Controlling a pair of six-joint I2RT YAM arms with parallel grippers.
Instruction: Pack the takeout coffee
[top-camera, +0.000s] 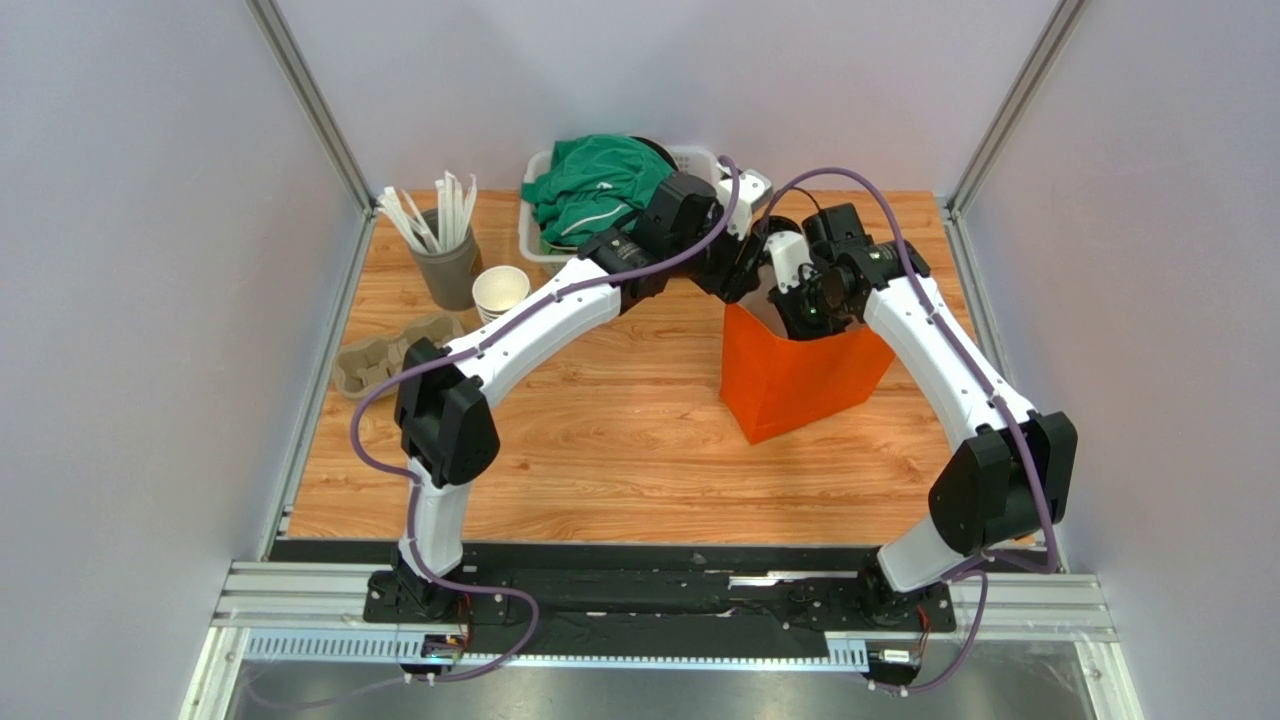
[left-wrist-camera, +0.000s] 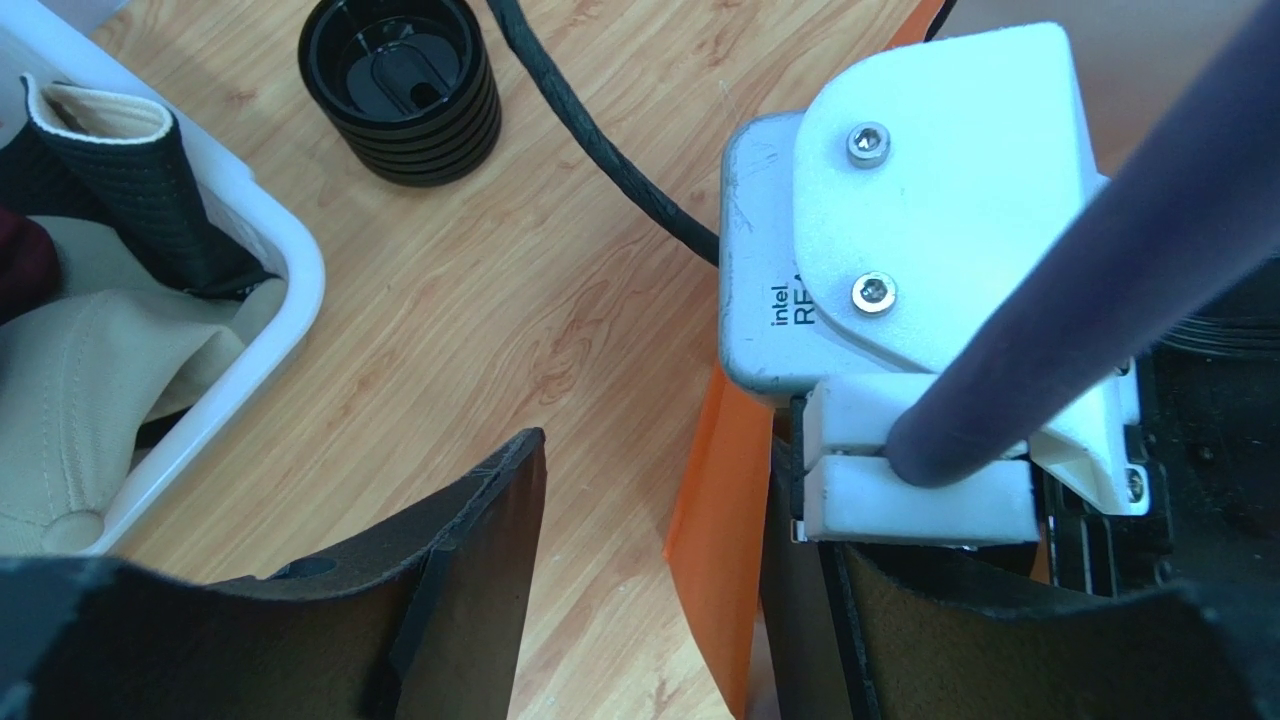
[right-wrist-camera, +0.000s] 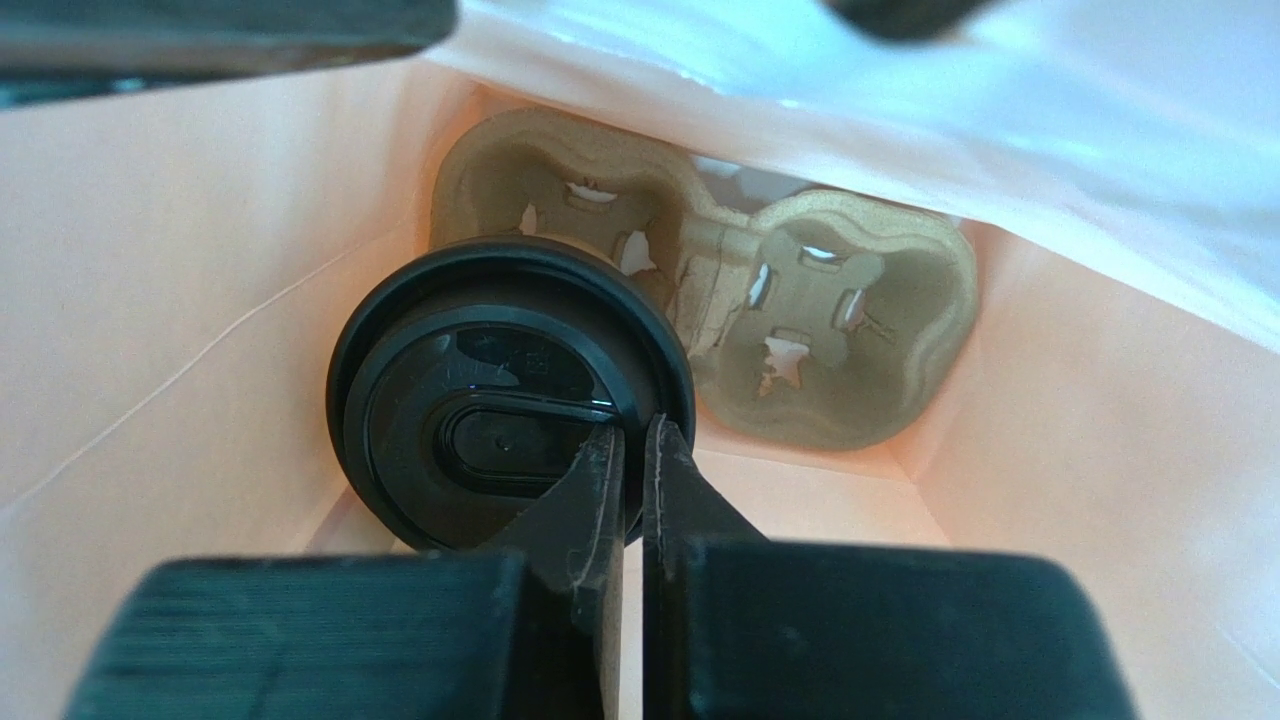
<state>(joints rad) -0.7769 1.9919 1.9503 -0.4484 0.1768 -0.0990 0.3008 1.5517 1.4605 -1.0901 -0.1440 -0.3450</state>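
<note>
Currently the takeout coffee (right-wrist-camera: 481, 383) is inside the orange bag (top-camera: 796, 383), which stands on the bench (top-camera: 601, 465) at about 3 o'clock from the bench's middle in the top view. From the right wrist its black lid faces the camera and covers the 9 o'clock side of a 2-well pulp carrier (right-wrist-camera: 842, 315) lying on the bag's floor. Whether the cup is seated in that well or hangs above it I cannot tell.

The right tool (right-wrist-camera: 639, 438) is clenched on the lid's rim at roughly 4 o'clock of the lid, with 1 finger inside the rim, 1 outside and only a sliver between them.

The left tool (left-wrist-camera: 654, 473) is at the bag's 10 o'clock rim and is part shut. Its 2 fingers stand apart, and the bag's orange edge rises between them, close to 1 finger and well clear of the other.

In the left wrist view a stack of black lids (left-wrist-camera: 398, 83) stands on the bench at 11 o'clock and a white basket (left-wrist-camera: 293, 263) lies at 9 o'clock. In the top view that basket is at 12 o'clock of the bench and holds a green cloth (top-camera: 594, 188). A grey holder (top-camera: 446, 270) of white sticks is at 10 o'clock, with a stack of paper cups (top-camera: 501, 293) just beside it. A spare carrier (top-camera: 388, 357) lies at the 9 o'clock edge
</note>
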